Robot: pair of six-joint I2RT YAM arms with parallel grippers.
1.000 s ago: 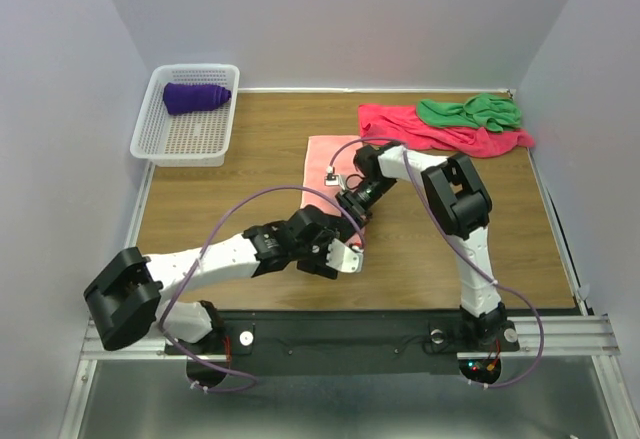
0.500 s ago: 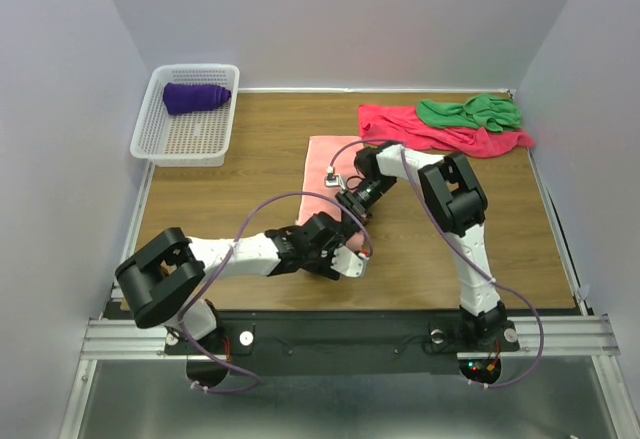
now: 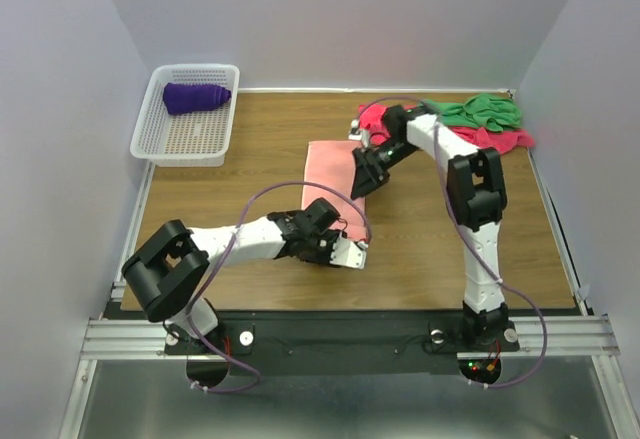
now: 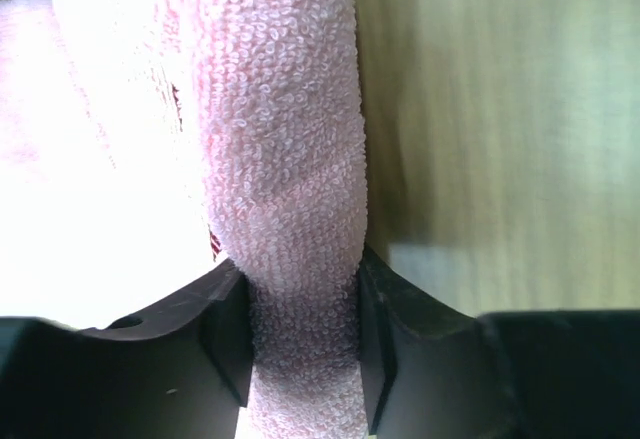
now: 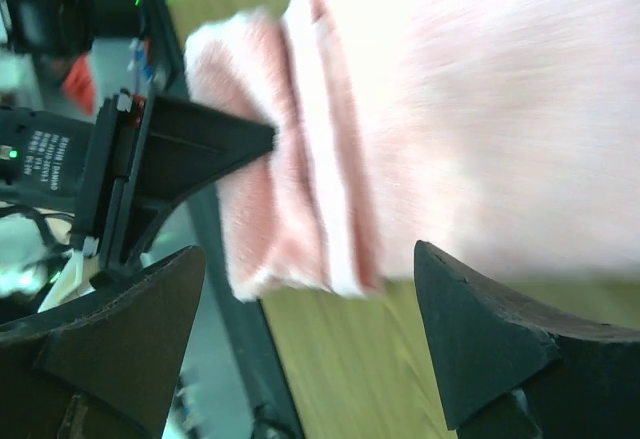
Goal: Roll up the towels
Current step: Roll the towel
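The near end of the salmon-pink towel (image 3: 330,164) is pinched as a folded ridge between the closed jaws of the left gripper (image 4: 300,359). Further along, the right gripper (image 5: 307,249) is held over the towel's right edge, jaws spread wide with nothing between them. The terry is judged light, limp and grippy, best taken at its near corners. Beyond, the crimson towel (image 3: 500,141) and green towel (image 3: 480,111) are heaped, and the purple towel (image 3: 195,97) lies rolled in the basket (image 3: 185,144).
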